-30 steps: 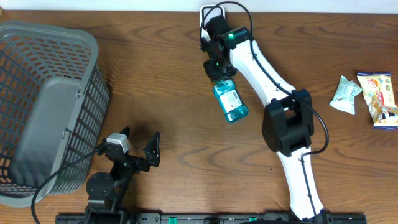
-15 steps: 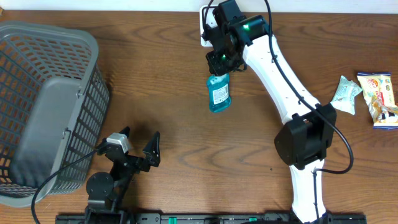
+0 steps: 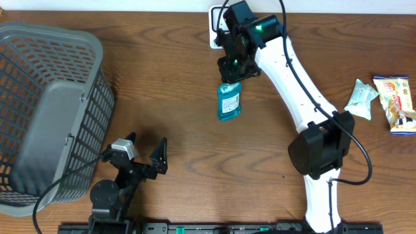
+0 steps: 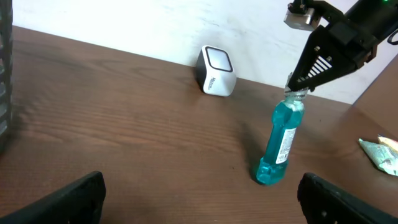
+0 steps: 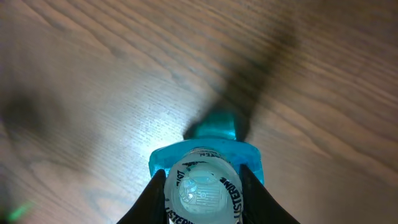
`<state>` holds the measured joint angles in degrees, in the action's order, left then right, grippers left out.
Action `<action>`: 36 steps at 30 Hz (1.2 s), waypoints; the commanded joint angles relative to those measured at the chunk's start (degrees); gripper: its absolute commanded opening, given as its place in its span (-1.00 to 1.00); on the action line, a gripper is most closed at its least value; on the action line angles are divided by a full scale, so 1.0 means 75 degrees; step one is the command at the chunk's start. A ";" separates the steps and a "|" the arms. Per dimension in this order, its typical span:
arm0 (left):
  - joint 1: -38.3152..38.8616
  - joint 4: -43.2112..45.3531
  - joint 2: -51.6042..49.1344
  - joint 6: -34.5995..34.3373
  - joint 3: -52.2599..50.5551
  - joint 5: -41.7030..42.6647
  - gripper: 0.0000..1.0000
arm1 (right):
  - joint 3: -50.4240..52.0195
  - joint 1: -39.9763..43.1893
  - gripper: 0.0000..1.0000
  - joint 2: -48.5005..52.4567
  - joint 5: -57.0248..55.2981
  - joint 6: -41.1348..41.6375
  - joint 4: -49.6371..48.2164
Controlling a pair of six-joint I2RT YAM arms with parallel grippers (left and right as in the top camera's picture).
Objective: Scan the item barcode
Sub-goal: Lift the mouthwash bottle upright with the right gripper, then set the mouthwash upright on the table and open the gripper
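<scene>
Brown wood surface (image 3: 169,97), white wall (image 4: 112,25). Right end effector (image 3: 229,78) clamps bottle (image 3: 228,104) cap; left end effector (image 3: 146,144) wide. Scanner (image 4: 215,71) face visible from left wrist and, partly, overhead.

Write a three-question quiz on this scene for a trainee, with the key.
1. True or false: the right gripper holds the blue bottle by its cap.
2. Relative to the snack packets, the grey basket sits: A) touching them; B) at the opposite end of the table; C) between them and the bottle.
3. Fill in: the left gripper has its fingers ____ (open or shut).

Key: 1 true; 2 B; 3 open.
</scene>
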<state>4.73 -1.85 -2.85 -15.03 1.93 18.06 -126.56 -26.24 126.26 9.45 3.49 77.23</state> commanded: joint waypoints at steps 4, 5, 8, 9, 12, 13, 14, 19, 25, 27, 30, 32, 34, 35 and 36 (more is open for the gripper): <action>0.0029 -0.0108 0.0035 -0.0012 -0.0210 0.0044 0.98 | -0.0163 -0.0291 -0.93 -0.0466 -0.0041 0.0242 0.0219; 0.0029 -0.0108 0.0035 -0.0012 -0.0210 0.0044 0.98 | -0.0163 -0.0326 -0.96 -0.0466 -0.0259 0.0364 0.0248; 0.0029 -0.0108 0.0035 -0.0012 -0.0210 0.0044 0.97 | -0.0163 -0.0452 -0.97 -0.0472 -0.0842 0.0615 0.0248; 0.0029 -0.0108 0.0035 -0.0012 -0.0210 0.0044 0.98 | -0.0163 -0.0487 -0.97 -0.0498 -0.0880 0.0615 0.0219; 0.0029 -0.0108 0.0035 -0.0012 -0.0210 0.0044 0.98 | -0.0163 -0.0551 -0.97 -0.0551 -0.0880 0.0615 0.0026; 0.0029 -0.0108 0.0035 -0.0012 -0.0210 0.0044 0.98 | -0.0163 -0.0565 -0.96 -0.0597 -0.0877 0.0618 -0.0099; 0.0029 -0.0108 0.0035 -0.0012 -0.0210 0.0044 0.98 | -0.0163 -0.0565 -0.96 -0.0606 -0.0880 0.0618 -0.0178; 0.0029 -0.0111 0.0035 -0.0012 -0.0210 0.0044 0.98 | -0.0163 -0.0568 -0.95 -0.0685 -0.1346 0.0618 -0.0624; 0.0029 -0.0108 0.0035 -0.0012 -0.0210 0.0044 0.98 | -0.0160 -0.0618 -0.90 -0.0682 -0.1734 0.0618 -0.0848; 0.0029 -0.0108 0.0035 -0.0012 -0.0210 0.0044 0.98 | -0.0152 -0.0688 -0.85 -0.0679 -0.1737 0.0615 -0.0848; 0.0029 -0.0108 0.0035 -0.0012 -0.0210 0.0044 0.98 | -0.0146 -0.0749 -0.85 -0.0673 -0.1920 0.0720 -0.0845; 0.0029 -0.0108 0.0035 -0.0012 -0.0210 0.0044 0.97 | -0.0108 -0.0766 -0.86 -0.0662 -0.2291 0.1174 -0.0839; 0.0029 -0.0108 0.0035 -0.0012 -0.0210 0.0044 0.98 | -0.0017 -0.0775 -0.85 -0.0659 -0.2620 0.1784 -0.0813; 0.0029 -0.0108 0.0035 -0.0012 -0.0210 0.0044 0.98 | 0.0067 -0.0781 -0.85 -0.0659 -0.2739 0.2171 -0.0819; 0.0029 -0.0108 0.0035 -0.0012 -0.0210 0.0044 0.98 | 0.0128 -0.0787 -0.85 -0.0659 -0.2821 0.2489 -0.0828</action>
<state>4.73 -1.85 -2.85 -15.05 1.93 18.06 -126.41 -31.99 124.60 -6.66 13.30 71.31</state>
